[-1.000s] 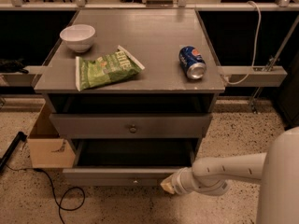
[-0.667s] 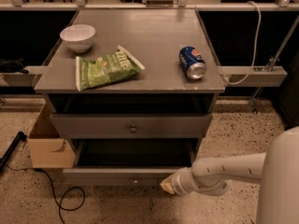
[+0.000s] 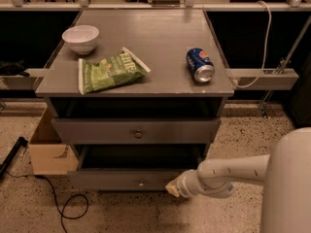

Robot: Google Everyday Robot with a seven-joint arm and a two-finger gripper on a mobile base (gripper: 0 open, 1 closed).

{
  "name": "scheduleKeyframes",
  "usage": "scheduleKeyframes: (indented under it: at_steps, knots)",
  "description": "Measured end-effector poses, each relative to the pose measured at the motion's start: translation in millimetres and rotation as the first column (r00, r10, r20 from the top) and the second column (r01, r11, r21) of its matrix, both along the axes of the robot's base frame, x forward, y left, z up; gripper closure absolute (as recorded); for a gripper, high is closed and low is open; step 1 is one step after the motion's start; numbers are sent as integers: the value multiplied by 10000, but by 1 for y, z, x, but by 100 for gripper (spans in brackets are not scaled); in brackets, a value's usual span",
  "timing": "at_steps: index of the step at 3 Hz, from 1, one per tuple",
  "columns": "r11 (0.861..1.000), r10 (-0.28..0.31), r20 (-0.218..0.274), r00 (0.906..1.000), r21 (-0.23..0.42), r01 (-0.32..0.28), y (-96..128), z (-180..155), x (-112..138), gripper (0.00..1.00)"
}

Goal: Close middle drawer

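The middle drawer (image 3: 121, 179) is a wide grey drawer with a small round knob (image 3: 141, 182). It stands pulled well out from the cabinet, with its dark inside showing behind the front. My gripper (image 3: 172, 188) is at the end of a white arm reaching in from the right. It sits low at the right end of the drawer's front, touching it or very close. The top drawer (image 3: 136, 130), just under the tabletop, looks pulled out a little. The lowest drawer is hidden under the open one.
On the tabletop (image 3: 160, 38) are a white bowl (image 3: 80, 38), a green chip bag (image 3: 111, 72) and a blue can (image 3: 199, 64) on its side. A cardboard box (image 3: 48, 152) stands left of the cabinet. A black cable (image 3: 63, 205) lies on the speckled floor.
The gripper has edged slightly left toward the cabinet. The middle drawer's front seems to sit a little further in.
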State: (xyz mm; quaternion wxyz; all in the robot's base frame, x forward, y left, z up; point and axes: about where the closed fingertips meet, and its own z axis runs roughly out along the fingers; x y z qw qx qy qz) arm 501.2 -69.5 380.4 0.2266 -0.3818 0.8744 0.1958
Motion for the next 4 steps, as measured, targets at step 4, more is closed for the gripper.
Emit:
scheduleKeyframes:
  at_steps: [4]
  knots:
    - [9999,-106,237,9997,-103,109,12,-2,51,18]
